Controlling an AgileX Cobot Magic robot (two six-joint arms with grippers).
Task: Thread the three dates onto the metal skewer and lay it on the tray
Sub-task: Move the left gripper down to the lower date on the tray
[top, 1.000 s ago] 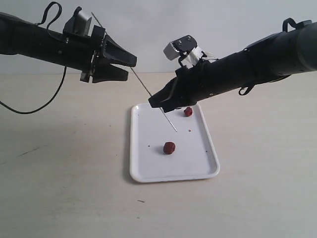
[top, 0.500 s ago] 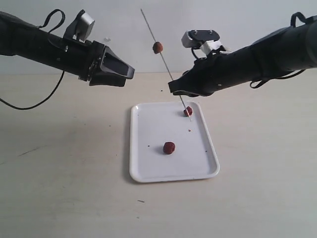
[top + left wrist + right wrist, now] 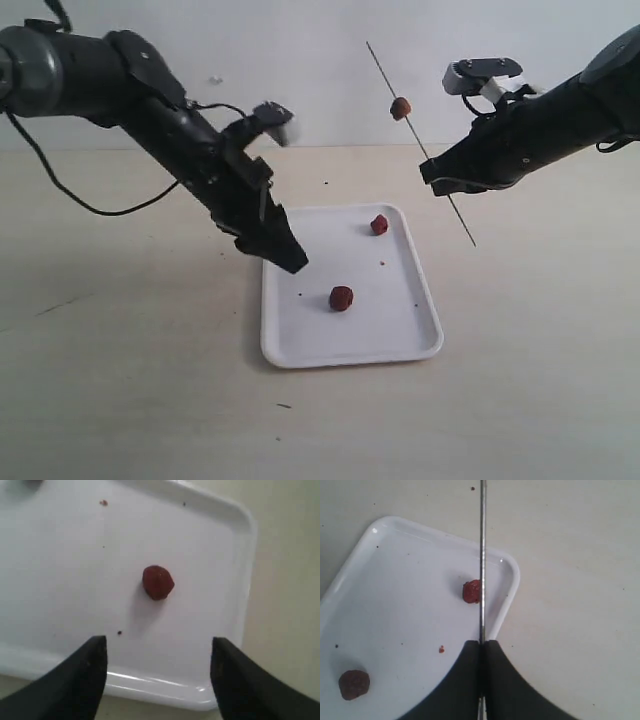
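Beige table [image 3: 130, 400], white wall [image 3: 300, 60] behind. Tray [image 3: 320, 335] lies flat mid-table and holds two dates. The near date [image 3: 341, 297] sits about mid-tray, and the far date [image 3: 379, 224] is close to the far right corner. They are well apart, and neither touches the rim. A few dark specks on the tray floor.

Third date [image 3: 401, 107] is threaded on the skewer [image 3: 385, 75], in the air, toward its upper end. Skewer is tilted, its top leaning left in the exterior view. Its lower tip hangs clear of the table, to the right of the tray.

Right gripper [image 3: 432, 181] is clamped on the skewer below the third date. Its wrist view shows both fingers pinched flat against the rod, which crosses the tray corner beside the far date.

Left gripper [image 3: 288, 258] is empty, jaws spread wide, angled down over the tray's left side. In its wrist view the near date lies ahead of the two fingers, untouched.
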